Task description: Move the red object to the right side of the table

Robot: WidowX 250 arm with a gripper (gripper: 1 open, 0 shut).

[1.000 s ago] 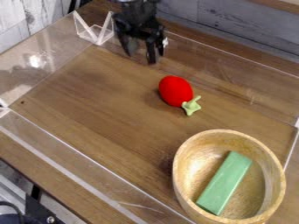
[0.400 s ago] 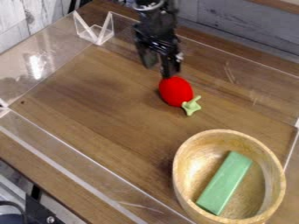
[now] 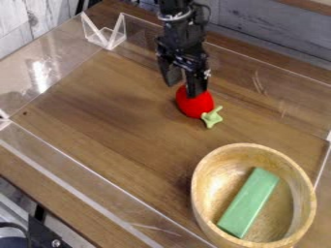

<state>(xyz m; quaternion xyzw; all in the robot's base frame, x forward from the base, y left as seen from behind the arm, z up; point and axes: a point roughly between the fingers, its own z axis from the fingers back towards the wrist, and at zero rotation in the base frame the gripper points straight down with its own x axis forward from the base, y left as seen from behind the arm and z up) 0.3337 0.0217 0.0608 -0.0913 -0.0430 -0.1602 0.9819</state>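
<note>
A: Where is the red object [image 3: 195, 102]?

B: On the table [image 3: 104, 116], a little above the middle and toward the right, lying on the bare wood. It is a small red toy fruit with a pale-green leafy stem [image 3: 212, 118].

A: What differs from a second ago?

B: The fruit lies in the same spot. The gripper [image 3: 188, 83] was up near the far edge, left of the fruit and well apart from it. It has since come right and toward the fruit, and now hangs directly over the red body's upper part, fingers pointing steeply down.

A: Has it clamped on?

B: No. The jaws stand spread wide, one finger on each side of the fruit's top. Whether a fingertip touches the red surface, I cannot tell.

A: Which way does the fruit point?

B: Its long axis runs diagonally: red body at upper left, stem at lower right, pointing toward the round wooden bowl [image 3: 207, 189].

A: And that bowl?

B: It sits at the lower right, holding a green rectangular block [image 3: 249, 203] that lies slanted inside.

A: Edges and room?

B: Low clear acrylic walls [image 3: 77, 179] border the tabletop. To the fruit's right, bare wood runs out to the right wall. The bowl takes up the near right corner. The left half is open wood, with a small clear folded stand [image 3: 104, 29] at the far left corner.
</note>
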